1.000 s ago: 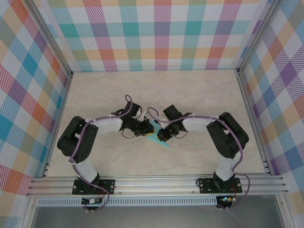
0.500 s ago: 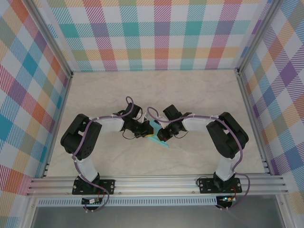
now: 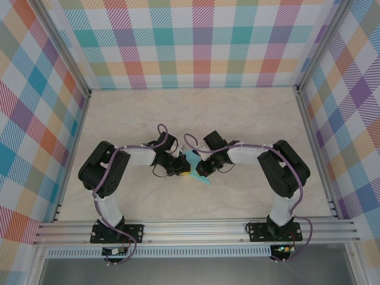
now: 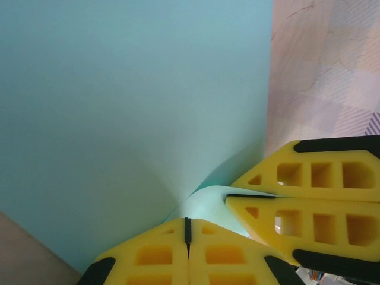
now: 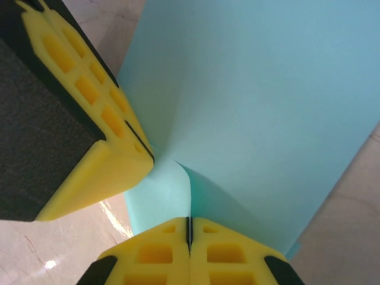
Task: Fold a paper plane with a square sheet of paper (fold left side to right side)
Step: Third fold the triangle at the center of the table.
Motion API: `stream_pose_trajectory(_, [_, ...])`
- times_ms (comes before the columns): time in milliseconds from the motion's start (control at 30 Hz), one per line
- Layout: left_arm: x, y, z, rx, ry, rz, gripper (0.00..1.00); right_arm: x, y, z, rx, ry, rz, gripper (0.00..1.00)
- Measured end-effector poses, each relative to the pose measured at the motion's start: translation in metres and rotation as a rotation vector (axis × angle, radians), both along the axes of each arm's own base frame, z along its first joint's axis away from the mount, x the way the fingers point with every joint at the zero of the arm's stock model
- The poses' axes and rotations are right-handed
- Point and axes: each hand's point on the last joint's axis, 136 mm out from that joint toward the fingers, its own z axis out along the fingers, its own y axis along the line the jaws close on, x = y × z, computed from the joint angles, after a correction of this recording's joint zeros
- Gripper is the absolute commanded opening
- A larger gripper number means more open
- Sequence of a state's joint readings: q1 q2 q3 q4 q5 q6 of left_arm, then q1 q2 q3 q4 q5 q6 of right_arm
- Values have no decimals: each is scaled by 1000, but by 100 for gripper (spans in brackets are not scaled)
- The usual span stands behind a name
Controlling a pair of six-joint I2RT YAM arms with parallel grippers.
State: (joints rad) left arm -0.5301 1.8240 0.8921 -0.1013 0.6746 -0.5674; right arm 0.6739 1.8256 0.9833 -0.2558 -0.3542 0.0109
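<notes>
At frame centre, left gripper (image 3: pixel 181 168) and right gripper (image 3: pixel 200 168) are clamping the square sheet of paper (image 3: pixel 193 159) at its edge, side by side; tabletop (image 3: pixel 237 113) is spreading wide around them.

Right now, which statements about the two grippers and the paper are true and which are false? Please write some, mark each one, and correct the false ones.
1. The left gripper is shut on the paper. True.
2. The right gripper stands wide open. False: it is also shut on the paper.
3. The paper is pink. False: it is light turquoise.
4. The two grippers meet near the middle of the table. True.
</notes>
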Motion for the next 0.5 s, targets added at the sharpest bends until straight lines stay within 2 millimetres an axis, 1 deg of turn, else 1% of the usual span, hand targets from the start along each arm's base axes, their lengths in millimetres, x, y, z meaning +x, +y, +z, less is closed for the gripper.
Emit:
stream_pose_trajectory(200, [-1, 1, -2, 5, -8, -5, 5, 0, 0, 0, 2, 3, 1, 0])
stream_pose_trajectory(267, [-1, 1, -3, 4, -12, -5, 5, 0, 1, 0, 3, 3, 1, 2])
stream_pose_trajectory(367, [-1, 1, -3, 6, -14, -6, 5, 0, 1, 1, 5, 6, -1, 8])
stream_pose_trajectory(400, [-1, 1, -4, 6, -14, -7, 5, 0, 1, 1, 3, 8, -2, 12])
stream_pose_trajectory(433, [-1, 1, -4, 6, -15, -8, 5, 0, 1, 2, 2, 11, -4, 18])
stream_pose_trajectory(500, [-1, 0, -4, 1, -16, -11, 4, 0, 1, 4, -5, 18, -11, 25])
